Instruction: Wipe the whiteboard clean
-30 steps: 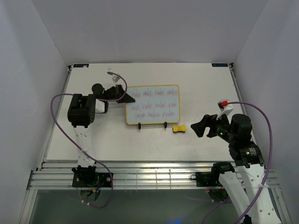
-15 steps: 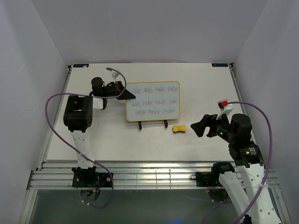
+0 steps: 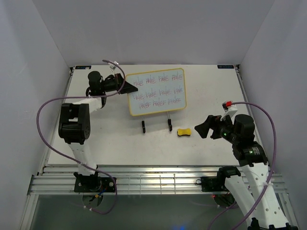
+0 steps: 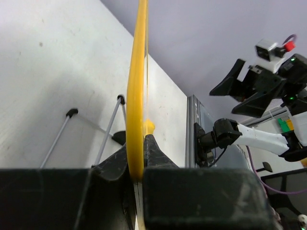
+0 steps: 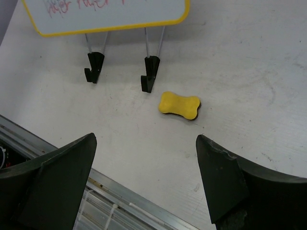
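Observation:
The whiteboard (image 3: pixel 156 93), yellow-framed with pink-red handwriting, is held up off its stand, tilted. My left gripper (image 3: pixel 128 89) is shut on its left edge; in the left wrist view the yellow frame (image 4: pixel 136 96) stands edge-on between my jaws. The board's lower edge shows in the right wrist view (image 5: pixel 110 17). The black wire stand (image 3: pixel 156 125) stays on the table, also in the right wrist view (image 5: pixel 122 72). The yellow sponge eraser (image 3: pixel 184 132) lies right of the stand, and in the right wrist view (image 5: pixel 179 105). My right gripper (image 3: pixel 204 128) is open, just right of the eraser.
The white table (image 3: pixel 211 91) has an aluminium rail (image 3: pixel 158 179) along its near edge. White walls enclose the left, back and right sides. The right arm (image 4: pixel 259 86) shows in the left wrist view.
My left gripper has lifted the whiteboard off the stand and moved it toward the back. The stand stays on the table. The right gripper has hardly moved.

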`<action>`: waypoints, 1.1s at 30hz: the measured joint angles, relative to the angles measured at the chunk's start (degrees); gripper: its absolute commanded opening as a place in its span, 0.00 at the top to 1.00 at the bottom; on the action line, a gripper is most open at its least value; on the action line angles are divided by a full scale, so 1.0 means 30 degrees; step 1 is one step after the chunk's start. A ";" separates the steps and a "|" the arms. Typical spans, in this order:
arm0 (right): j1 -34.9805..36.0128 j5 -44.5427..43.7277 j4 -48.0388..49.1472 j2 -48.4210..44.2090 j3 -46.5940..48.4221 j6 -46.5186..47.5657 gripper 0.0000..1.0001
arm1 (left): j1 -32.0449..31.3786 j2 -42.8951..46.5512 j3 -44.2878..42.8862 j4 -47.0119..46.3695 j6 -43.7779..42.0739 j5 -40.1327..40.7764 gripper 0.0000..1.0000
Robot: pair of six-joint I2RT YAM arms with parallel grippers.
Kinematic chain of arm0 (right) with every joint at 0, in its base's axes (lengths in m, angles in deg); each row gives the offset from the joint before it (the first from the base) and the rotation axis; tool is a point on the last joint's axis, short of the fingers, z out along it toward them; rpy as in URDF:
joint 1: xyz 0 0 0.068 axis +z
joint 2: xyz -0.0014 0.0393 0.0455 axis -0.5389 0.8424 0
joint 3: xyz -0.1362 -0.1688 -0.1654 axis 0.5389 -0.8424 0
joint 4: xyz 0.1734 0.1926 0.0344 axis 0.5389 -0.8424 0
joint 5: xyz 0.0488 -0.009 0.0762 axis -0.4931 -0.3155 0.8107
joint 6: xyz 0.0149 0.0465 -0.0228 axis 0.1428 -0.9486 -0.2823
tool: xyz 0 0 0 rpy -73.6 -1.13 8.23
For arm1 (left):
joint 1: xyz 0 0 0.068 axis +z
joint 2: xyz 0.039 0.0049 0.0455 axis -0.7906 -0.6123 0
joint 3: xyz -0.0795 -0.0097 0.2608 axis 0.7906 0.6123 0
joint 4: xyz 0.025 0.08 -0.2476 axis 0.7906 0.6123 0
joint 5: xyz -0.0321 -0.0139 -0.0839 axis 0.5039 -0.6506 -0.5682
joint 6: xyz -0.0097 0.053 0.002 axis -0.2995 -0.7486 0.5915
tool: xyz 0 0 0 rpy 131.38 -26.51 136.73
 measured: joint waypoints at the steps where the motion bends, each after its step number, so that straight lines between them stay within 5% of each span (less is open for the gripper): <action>1: 0.0000 -0.0160 0.0219 0.0197 -0.0102 -0.0153 0.10 | -0.0007 0.0561 -0.0189 0.0357 -0.0044 0.0197 1.00; 14: 0.0015 0.1297 0.4663 0.5078 -0.1005 -0.2266 0.10 | -0.0168 1.0426 0.1224 0.7584 -0.1581 0.5530 1.00; 22: 0.1916 0.0794 0.3621 1.2094 0.1814 0.2455 0.10 | -0.0087 1.5548 0.1785 1.3741 -0.2047 0.8612 1.00; 28: 0.6040 -0.2018 0.3053 1.4375 0.2739 0.7096 0.10 | -0.0044 1.6830 0.1217 1.8287 -0.2361 1.0703 1.00; 33: 0.6827 -0.2841 0.2710 1.5999 0.3213 1.0841 0.10 | 0.0000 1.7187 0.1217 2.0538 -0.2922 1.1774 1.00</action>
